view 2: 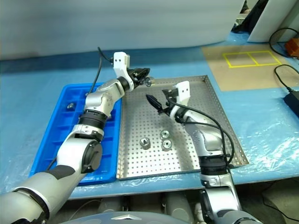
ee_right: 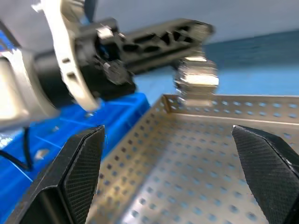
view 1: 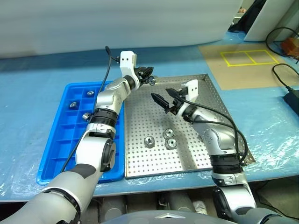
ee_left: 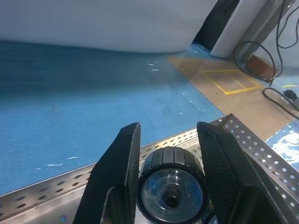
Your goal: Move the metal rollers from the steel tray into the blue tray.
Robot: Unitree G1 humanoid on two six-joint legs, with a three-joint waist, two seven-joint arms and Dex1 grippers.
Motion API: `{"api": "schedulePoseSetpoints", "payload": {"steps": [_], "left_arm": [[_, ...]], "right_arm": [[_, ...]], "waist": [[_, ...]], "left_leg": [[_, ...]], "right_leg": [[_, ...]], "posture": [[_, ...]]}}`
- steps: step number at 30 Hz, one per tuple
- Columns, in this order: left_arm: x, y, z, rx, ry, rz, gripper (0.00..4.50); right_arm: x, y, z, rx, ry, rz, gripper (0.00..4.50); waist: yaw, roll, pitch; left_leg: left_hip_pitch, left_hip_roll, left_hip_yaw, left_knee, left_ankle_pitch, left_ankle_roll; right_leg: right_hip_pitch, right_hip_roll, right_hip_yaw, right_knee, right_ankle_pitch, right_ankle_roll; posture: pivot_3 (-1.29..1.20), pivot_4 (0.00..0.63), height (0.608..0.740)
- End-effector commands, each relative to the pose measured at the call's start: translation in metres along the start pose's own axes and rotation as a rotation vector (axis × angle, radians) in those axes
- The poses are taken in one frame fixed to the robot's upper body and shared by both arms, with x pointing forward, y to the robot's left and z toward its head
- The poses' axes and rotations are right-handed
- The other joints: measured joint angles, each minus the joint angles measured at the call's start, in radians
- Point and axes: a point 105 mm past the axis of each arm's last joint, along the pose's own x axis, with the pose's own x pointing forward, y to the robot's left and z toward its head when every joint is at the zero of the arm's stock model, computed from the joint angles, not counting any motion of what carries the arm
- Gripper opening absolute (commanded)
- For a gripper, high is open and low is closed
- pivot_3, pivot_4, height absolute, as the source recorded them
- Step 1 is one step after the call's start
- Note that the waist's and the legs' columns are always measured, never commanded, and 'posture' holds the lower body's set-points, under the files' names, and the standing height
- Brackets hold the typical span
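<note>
Left hand [view 1: 150, 79] pinching one metal roller [view 1: 153, 80], lifting it clear of the steel tray [view 1: 212, 100] for the blue tray [view 1: 56, 154]; right hand [view 1: 164, 99] spread, moving empty.

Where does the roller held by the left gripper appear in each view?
Left eye: roller at the steel tray's far-left corner.
Right eye, same corner.
Left wrist, between the black fingers.
Right wrist, above the tray rim.
Shared landmark: the steel tray's far rim.

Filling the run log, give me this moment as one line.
left gripper: shut on roller, above steel tray far-left corner | right gripper: open, empty | rollers left on tray: three | blue tray: some rollers in
</note>
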Motion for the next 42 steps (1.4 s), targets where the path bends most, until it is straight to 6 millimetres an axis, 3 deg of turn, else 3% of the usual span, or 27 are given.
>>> {"api": "schedulePoseSetpoints", "payload": {"steps": [1,16,25,26,33,42], "left_arm": [[0.000,-0.013,0.016,0.017,-0.060,-0.048,1.60],[-0.001,-0.029,0.007,0.013,-0.027,-0.110,1.60],[-0.004,-0.029,0.009,0.003,-0.021,-0.118,1.60],[-0.004,-0.029,0.010,0.003,-0.025,-0.117,1.60],[-0.005,-0.007,0.020,0.006,-0.075,-0.019,1.60],[-0.015,0.030,0.039,-0.010,-0.161,0.130,1.60]], "right_arm": [[0.005,0.003,0.020,-0.043,-0.083,-0.027,4.50],[0.030,0.003,0.011,-0.115,-0.095,-0.086,4.50],[0.029,-0.004,0.013,-0.094,-0.124,-0.101,1.40],[0.029,-0.004,0.012,-0.086,-0.122,-0.094,1.31],[0.021,0.002,0.022,-0.069,-0.166,-0.034,1.31],[-0.008,-0.019,0.060,0.050,-0.329,-0.040,1.31]], "waist": [[0.000,0.000,0.000],[-0.001,0.000,0.000],[-0.001,0.000,0.000],[-0.001,0.000,0.000],[-0.001,0.000,0.000],[0.000,0.000,0.000]], "left_leg": [[0.000,0.000,0.000,0.000,0.000,0.000],[0.000,0.000,0.000,0.000,0.002,-0.002],[0.000,0.000,0.000,0.000,0.002,-0.002],[0.000,0.000,0.000,0.000,0.002,-0.001],[0.000,0.000,0.001,0.000,0.002,-0.001],[0.000,0.000,0.000,0.000,0.002,0.000]], "right_leg": [[0.000,0.000,0.000,0.000,0.000,0.000],[0.000,0.000,0.000,0.001,0.001,0.000],[0.000,0.000,0.001,0.001,0.001,0.000],[0.000,0.000,0.000,0.001,0.001,0.000],[0.000,0.000,0.000,0.001,0.002,-0.001],[0.000,0.000,0.000,0.001,0.002,-0.001]], "posture": [[-0.23,0.150,0.740],[-0.23,0.150,0.740],[-0.22,0.150,0.740],[-0.22,0.150,0.740],[-0.22,0.150,0.740],[-0.22,0.150,0.740]]}}
